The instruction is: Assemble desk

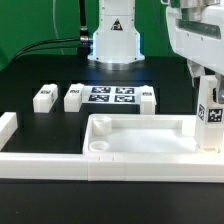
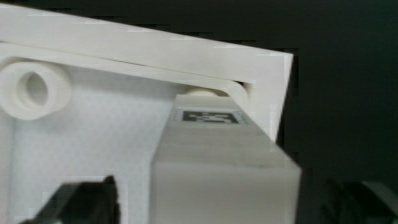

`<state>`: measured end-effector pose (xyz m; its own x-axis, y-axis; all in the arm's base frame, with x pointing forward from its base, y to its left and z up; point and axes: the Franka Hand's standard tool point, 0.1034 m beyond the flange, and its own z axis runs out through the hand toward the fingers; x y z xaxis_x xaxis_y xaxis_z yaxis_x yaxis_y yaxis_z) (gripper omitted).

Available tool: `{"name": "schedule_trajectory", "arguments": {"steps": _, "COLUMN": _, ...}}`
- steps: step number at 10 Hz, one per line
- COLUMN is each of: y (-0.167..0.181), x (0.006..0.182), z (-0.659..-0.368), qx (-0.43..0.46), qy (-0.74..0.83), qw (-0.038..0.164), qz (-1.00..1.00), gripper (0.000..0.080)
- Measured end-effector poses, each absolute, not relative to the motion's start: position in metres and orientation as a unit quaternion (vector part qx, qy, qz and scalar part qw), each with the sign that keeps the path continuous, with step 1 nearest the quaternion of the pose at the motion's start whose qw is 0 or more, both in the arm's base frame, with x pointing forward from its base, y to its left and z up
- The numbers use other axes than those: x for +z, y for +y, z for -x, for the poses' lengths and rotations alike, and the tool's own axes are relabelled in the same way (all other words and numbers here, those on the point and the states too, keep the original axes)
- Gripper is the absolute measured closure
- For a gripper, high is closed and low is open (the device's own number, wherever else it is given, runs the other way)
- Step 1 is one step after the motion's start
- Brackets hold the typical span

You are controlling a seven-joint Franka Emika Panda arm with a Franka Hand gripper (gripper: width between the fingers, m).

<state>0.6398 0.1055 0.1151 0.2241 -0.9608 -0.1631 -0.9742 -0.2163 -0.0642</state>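
Gripper (image 2: 222, 206) hangs open straight over a leg (image 2: 222, 150) stood in the desk top's corner

Jaws sit either side of that leg with a sliver of gap on each side, so nothing's gripped as far as the wrist view shows. The leg is upright, long axis pointing right up at the gripper. Its foot is in the corner socket at the exterior view's right end of the desk top (image 1: 140, 140), which lies long-ways across the table (image 1: 30, 75) near the front. Can't tell how deep it's seated. Whatever comes next probably turns around that axis. The spare legs (image 1: 73, 97) lie in a row behind the top, around the marker board (image 1: 110, 95), well apart from the gripper. A low border wall (image 1: 60, 165) runs along the front.
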Motion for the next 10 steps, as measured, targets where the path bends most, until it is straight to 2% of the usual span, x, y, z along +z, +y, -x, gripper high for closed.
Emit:
{"name": "schedule_trajectory", "arguments": {"steps": 1, "y": 0.1061, "x": 0.1171, "z": -0.6423, "qx": 0.040, "qy": 0.592, "qw": 0.079, "qz": 0.801, "gripper": 0.0166}}
{"name": "schedule_trajectory", "arguments": {"steps": 2, "y": 0.1059, "x": 0.1162, "z": -0.6421, "qx": 0.036, "qy": 0.554, "qw": 0.081, "qz": 0.828, "gripper": 0.0155}}
{"name": "schedule_trajectory", "arguments": {"steps": 5, "y": 0.1056, "x": 0.1156, "z": -0.6417, "qx": 0.027, "qy": 0.451, "qw": 0.083, "qz": 0.888, "gripper": 0.0151}}
{"name": "schedule_trajectory", "arguments": {"steps": 8, "y": 0.1040, "x": 0.1187, "z": -0.6460, "qx": 0.012, "qy": 0.274, "qw": 0.060, "qz": 0.960, "gripper": 0.0151}}
{"name": "schedule_trajectory", "arguments": {"steps": 10, "y": 0.1065, "x": 0.1189, "z": -0.6461, "qx": 0.007, "qy": 0.197, "qw": 0.059, "qz": 0.979, "gripper": 0.0151}}
